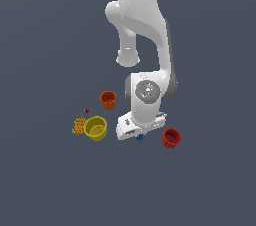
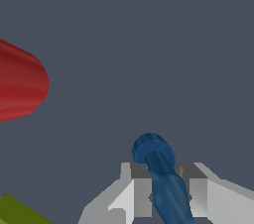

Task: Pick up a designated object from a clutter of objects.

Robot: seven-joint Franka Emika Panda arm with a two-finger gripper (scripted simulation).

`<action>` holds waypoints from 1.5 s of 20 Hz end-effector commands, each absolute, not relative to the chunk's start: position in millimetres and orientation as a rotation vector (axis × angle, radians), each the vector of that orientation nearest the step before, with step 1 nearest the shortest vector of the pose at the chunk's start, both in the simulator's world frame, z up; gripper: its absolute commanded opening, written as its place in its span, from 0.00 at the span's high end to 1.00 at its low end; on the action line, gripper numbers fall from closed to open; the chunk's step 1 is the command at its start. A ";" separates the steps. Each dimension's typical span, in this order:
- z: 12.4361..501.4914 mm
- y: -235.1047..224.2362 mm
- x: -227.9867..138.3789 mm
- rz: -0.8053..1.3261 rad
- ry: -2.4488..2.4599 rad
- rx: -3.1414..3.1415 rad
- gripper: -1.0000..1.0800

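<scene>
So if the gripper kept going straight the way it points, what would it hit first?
The blue object already sits between the fingers of the gripper. Beyond it, probably only bare floor; depth is unclear.

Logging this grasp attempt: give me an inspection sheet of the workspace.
Surface: plain dark grey floor.
Job's thing: small blue object sits between the gripper fingers.
Clutter: orange cup, yellow cup, red cup, orange-speckled box, tiny red piece; a green block shows in the wrist view.
Gripper: gripper fingers flank the blue object; contact cannot be confirmed.
Cables: nothing seen.
Surroundings: nothing seen.
</scene>
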State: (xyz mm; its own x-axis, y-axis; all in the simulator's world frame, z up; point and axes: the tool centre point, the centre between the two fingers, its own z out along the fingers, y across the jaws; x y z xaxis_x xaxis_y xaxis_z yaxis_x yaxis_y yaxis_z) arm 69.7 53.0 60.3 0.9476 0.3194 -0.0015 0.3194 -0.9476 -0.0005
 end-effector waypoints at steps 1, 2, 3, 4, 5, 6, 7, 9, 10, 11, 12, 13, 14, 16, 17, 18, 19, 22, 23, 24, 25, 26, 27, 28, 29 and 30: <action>72.7 44.9 68.4 0.000 -0.507 -3.100 1.00; 78.7 41.0 67.5 0.000 -0.507 -3.100 1.00; 85.2 36.7 66.6 0.000 -0.507 -3.100 1.00; 92.4 32.0 65.5 0.000 -0.507 -3.100 1.00; 100.2 27.0 64.4 0.000 -0.507 -3.100 1.00; 108.6 21.5 63.2 0.000 -0.507 -3.100 1.00; 117.6 16.0 61.9 0.000 -0.508 -3.100 1.00; 136.9 3.6 59.2 0.000 -0.508 -3.100 1.00; 147.2 -3.1 57.8 0.000 -0.508 -3.099 1.00; 157.8 -9.9 56.3 0.000 -0.508 -3.099 1.00; 168.7 -16.9 54.8 0.000 -0.508 -3.099 1.00; 179.5 -23.8 53.4 0.000 -0.508 -3.099 1.00; 190.4 -30.8 51.9 -0.001 -0.508 -3.098 1.00; 212.0 -44.7 49.1 -0.001 -0.508 -3.098 1.00; 222.9 -51.7 47.7 -0.001 -0.508 -3.098 1.00; 233.7 -58.6 46.3 -0.001 -0.508 -3.098 1.00; 244.5 -65.5 45.0 -0.001 -0.508 -3.098 1.00; 276.8 -86.1 41.1 -0.001 -0.508 -3.098 1.00; 287.5 -93.0 39.9 -0.001 -0.508 -3.098 1.00; 298.2 -99.9 38.7 -0.001 -0.508 -3.098 1.00; 308.8 -106.7 37.5 -0.001 -0.508 -3.098 1.00; 319.4 -113.6 36.4 -0.001 -0.508 -3.098 1.00; 330.0 -120.4 35.3 -0.001 -0.508 -3.098 1.00; 340.5 -127.3 34.3 -0.001 -0.508 -3.098 1.00; 350.8 -134.0 33.3 -0.001 -0.508 -3.098 1.00; 360.8 -140.6 32.4 -0.001 -0.508 -3.098 1.00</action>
